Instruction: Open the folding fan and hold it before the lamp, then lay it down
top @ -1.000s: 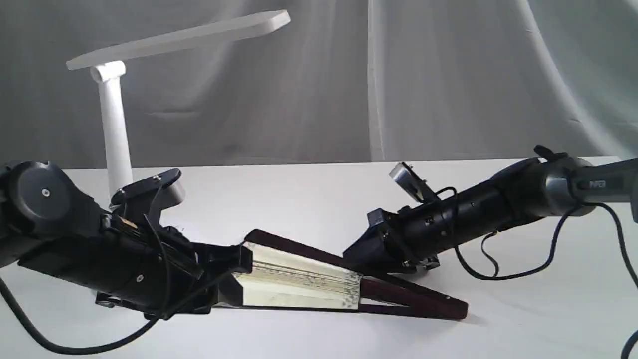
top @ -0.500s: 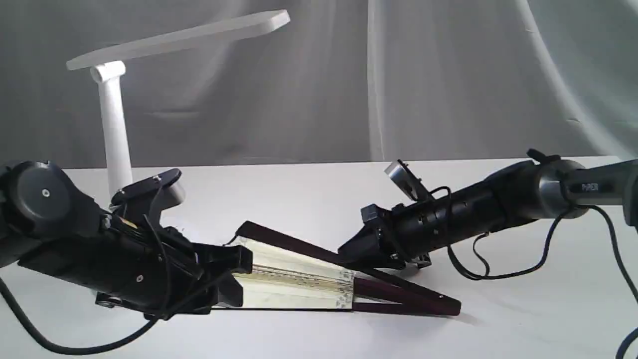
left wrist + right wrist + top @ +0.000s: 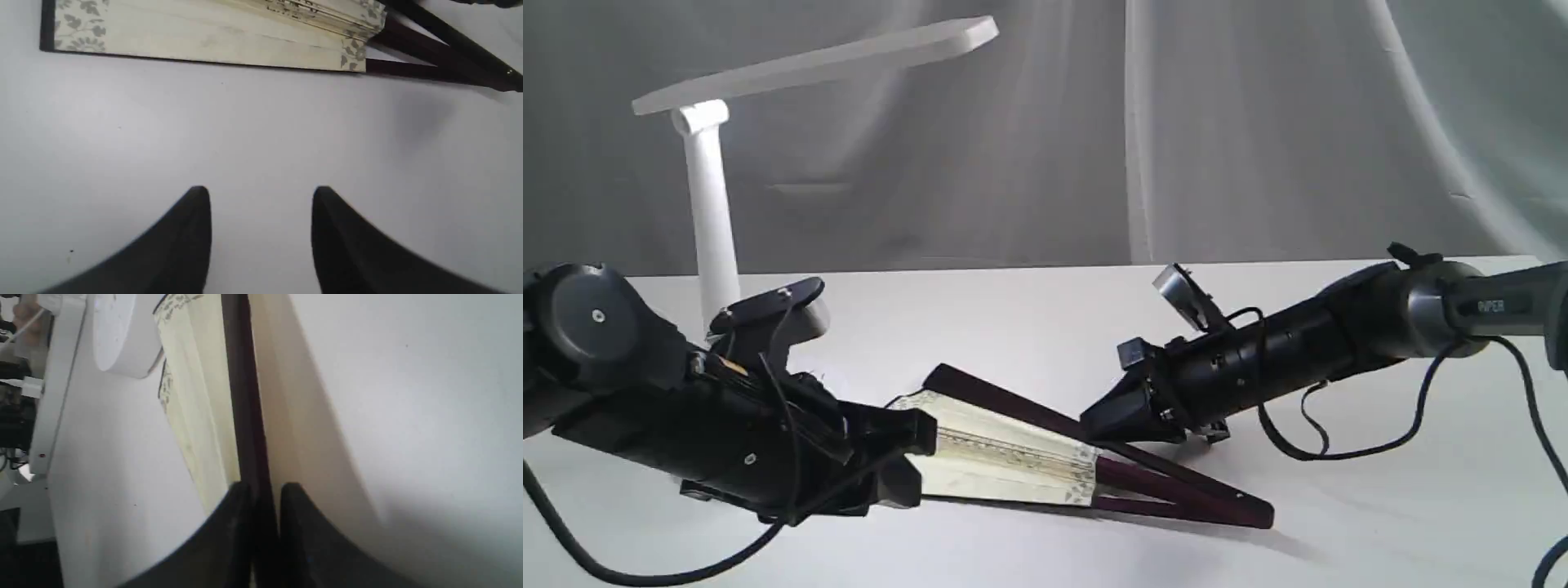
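Partly open folding fan (image 3: 1005, 461); R gripper (image 3: 261, 489) pinches its upper guard (image 3: 241, 396)

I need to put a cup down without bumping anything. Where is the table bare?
Bare: the back middle, between the lamp post and the right arm; the front right, past the fan pivot; the strip between fan and left gripper. Crowded: the centre, where the right gripper pinches the fan's guard.

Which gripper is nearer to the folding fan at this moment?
Right. The right gripper clamps the folding fan by its dark guard; the left gripper hangs open over the table beside it, not touching.
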{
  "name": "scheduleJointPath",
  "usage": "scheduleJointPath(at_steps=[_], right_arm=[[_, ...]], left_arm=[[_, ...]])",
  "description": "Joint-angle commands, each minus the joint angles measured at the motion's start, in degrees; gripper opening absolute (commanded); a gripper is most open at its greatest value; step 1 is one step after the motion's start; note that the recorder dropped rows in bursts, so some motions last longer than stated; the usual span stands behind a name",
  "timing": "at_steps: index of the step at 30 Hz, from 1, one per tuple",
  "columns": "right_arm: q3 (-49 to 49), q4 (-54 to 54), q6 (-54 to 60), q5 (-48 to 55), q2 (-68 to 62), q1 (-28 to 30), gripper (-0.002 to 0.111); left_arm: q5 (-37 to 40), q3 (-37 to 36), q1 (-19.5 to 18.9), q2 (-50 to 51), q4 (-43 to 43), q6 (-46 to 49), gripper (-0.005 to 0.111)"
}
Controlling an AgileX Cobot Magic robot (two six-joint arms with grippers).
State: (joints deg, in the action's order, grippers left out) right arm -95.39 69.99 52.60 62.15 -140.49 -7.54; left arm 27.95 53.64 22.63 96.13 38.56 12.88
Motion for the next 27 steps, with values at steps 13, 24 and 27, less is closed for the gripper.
scheduleJointPath(at_steps=[13,24,27], right_arm=[[0.6,13.2,-2.0,7.8,2.7,5.2,0.0],[0.6,13.6,-6.4,7.8,6.8,5.2,0.0],[0.6,13.6,-8.0,7.8,7.6,5.1,0.0]], left_arm=[[-8.3,-4.5,0.3,-12.7,0.5,4.6,0.037],[-19.8,-15.6,0.3,-20.2,2.8,5.3,0.037],[-19.1,-16.3,0.3,-19.5,3.1,5.3,0.037]])
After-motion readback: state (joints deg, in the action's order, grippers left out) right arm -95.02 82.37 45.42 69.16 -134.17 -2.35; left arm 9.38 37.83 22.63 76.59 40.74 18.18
